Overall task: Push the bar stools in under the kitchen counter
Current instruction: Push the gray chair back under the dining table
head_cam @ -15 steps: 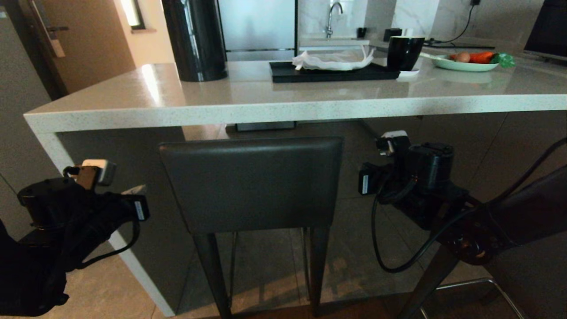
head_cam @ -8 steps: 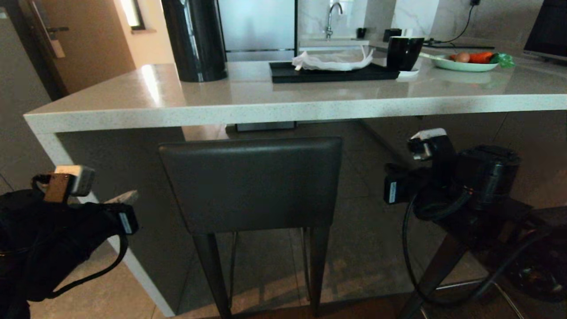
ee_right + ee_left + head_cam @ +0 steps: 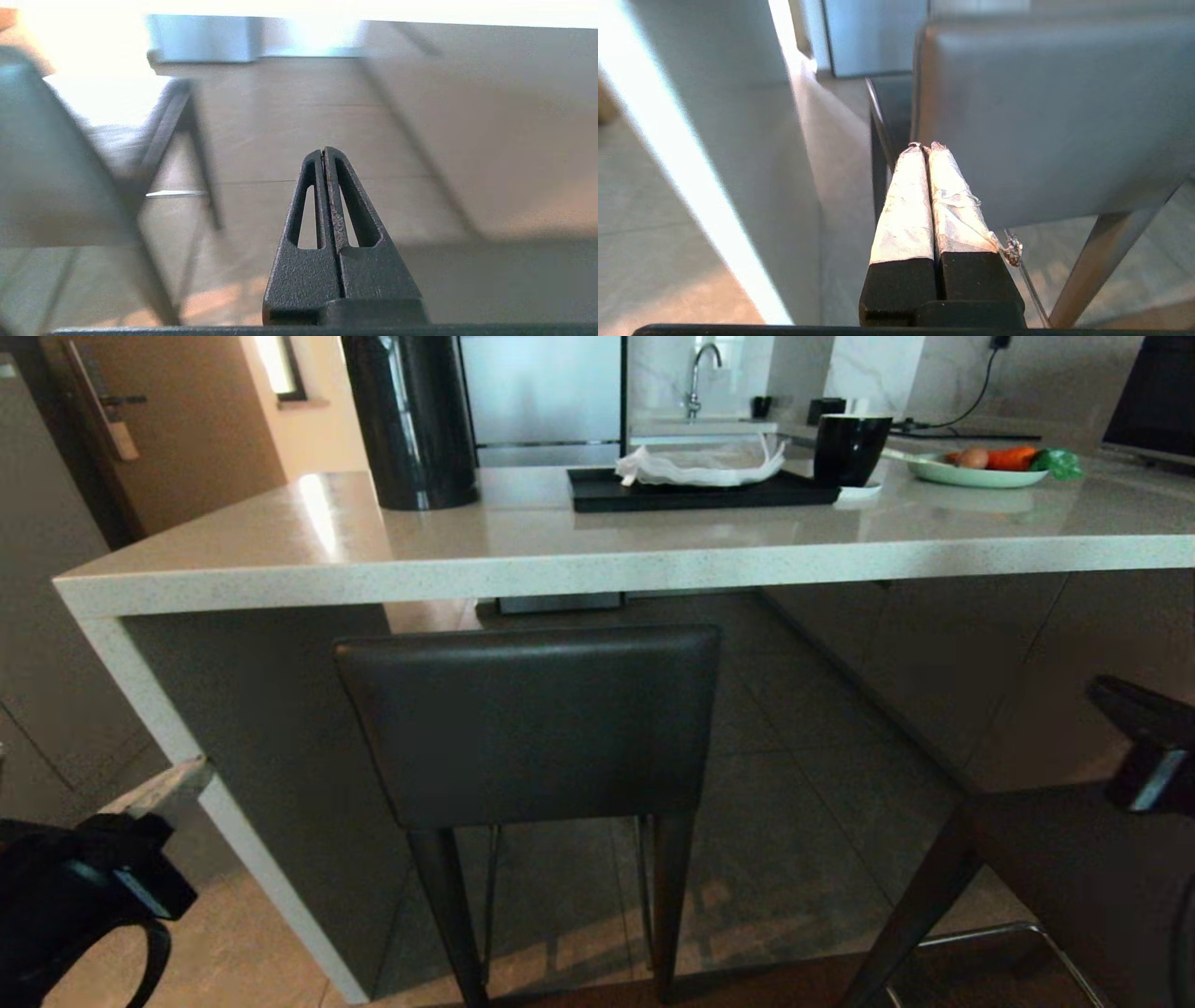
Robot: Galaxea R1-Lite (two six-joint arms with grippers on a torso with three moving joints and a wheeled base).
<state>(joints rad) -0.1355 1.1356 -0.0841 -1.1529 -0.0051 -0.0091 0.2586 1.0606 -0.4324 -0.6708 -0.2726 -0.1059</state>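
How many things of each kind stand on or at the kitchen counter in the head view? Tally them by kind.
Bar stools: 2
Trays: 1
Cups: 1
Plates: 1
Tall black containers: 1
Total: 6

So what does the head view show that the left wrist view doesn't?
Only the head view shows the kitchen counter top with its black tray, mug and plate of vegetables, plus a second bar stool at lower right. The left wrist view shows the left hand with its taped fingers shut, holding nothing. Both show the middle bar stool's backrest and the counter's end slab.
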